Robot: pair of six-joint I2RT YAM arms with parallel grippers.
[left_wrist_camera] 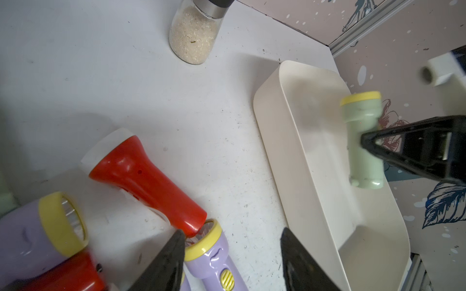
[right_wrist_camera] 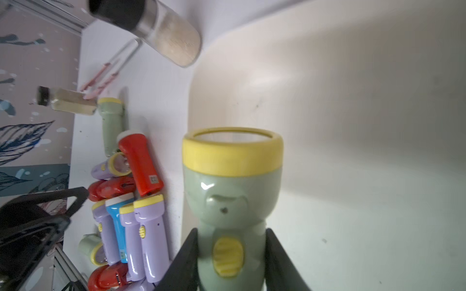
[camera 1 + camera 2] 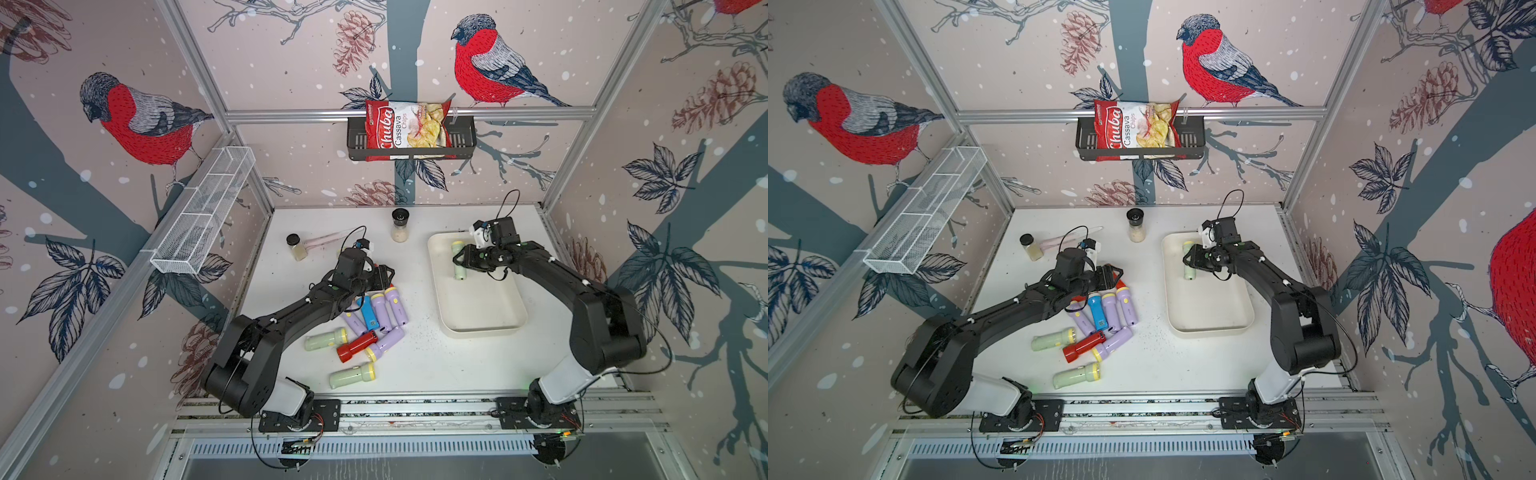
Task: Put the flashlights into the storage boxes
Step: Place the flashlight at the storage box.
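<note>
My left gripper (image 1: 233, 233) hangs half-open, empty, over the flashlight pile (image 3: 370, 320) on the counter (image 3: 415, 365). Rightward, my right gripper (image 2: 230, 230) clamps a pale green flashlight (image 2: 230, 191) by its narrow handle over the cream tray (image 3: 484, 330), at its far end. I judge it light, slick, rigid plastic.

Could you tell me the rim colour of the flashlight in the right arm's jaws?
Yellow, on a pale green flashlight; clearest in the right wrist view.
</note>
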